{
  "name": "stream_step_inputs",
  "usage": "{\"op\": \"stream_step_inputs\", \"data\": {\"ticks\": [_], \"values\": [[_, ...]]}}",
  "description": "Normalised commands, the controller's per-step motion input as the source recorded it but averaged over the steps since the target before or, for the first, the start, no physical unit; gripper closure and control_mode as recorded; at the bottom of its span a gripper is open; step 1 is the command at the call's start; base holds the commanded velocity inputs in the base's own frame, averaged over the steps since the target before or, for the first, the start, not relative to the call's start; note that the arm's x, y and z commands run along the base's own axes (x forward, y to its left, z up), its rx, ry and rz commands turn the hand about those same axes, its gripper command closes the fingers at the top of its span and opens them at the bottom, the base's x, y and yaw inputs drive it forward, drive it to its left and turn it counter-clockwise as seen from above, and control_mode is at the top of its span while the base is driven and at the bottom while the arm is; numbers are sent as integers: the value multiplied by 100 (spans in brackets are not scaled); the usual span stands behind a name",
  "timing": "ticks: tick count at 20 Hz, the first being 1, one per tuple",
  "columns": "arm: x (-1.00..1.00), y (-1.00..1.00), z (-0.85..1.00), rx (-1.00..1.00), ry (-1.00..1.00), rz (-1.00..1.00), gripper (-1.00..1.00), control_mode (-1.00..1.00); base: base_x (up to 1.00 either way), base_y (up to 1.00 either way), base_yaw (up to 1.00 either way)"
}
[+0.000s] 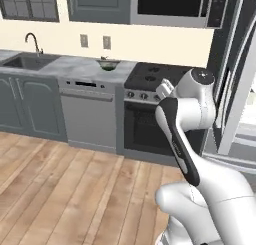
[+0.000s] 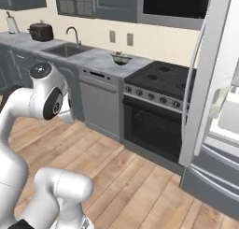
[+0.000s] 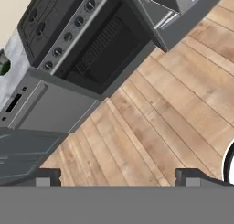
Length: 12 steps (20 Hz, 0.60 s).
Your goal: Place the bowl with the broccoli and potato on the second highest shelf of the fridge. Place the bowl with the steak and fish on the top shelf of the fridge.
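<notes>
1 bowl (image 1: pixel 108 64) with green contents sits on the counter (image 1: pixel 75 68) at upper centre, left of the stove (image 1: pixel 150 109). Best to drive closer before reaching. Gripper (image 3: pixel 116 177), empty and spread, hangs over the floor. Right base view adds the open fridge door (image 2: pixel 205 78) and a pot (image 2: pixel 41 32).

A black stove (image 2: pixel 161 78) with a row of knobs stands between the open fridge and a grey dishwasher (image 1: pixel 87 111). Left of it, a sink (image 2: pixel 65 49) with a curved faucet (image 1: pixel 32 41) sits in the grey counter (image 1: pixel 75 66). A dark pot (image 2: pixel 41 32) rests farther along. Wooden planks cover the floor (image 3: pixel 164 113).
</notes>
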Motion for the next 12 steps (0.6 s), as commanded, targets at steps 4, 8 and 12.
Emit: {"op": "stream_step_inputs", "data": {"ticks": [4,8,12], "values": [[0,0,0,0,0,0,-100,100,100,54,-35],[0,0,0,0,0,0,-100,100,100,64,-40],[0,0,0,0,0,0,-100,100,100,56,-38]]}}
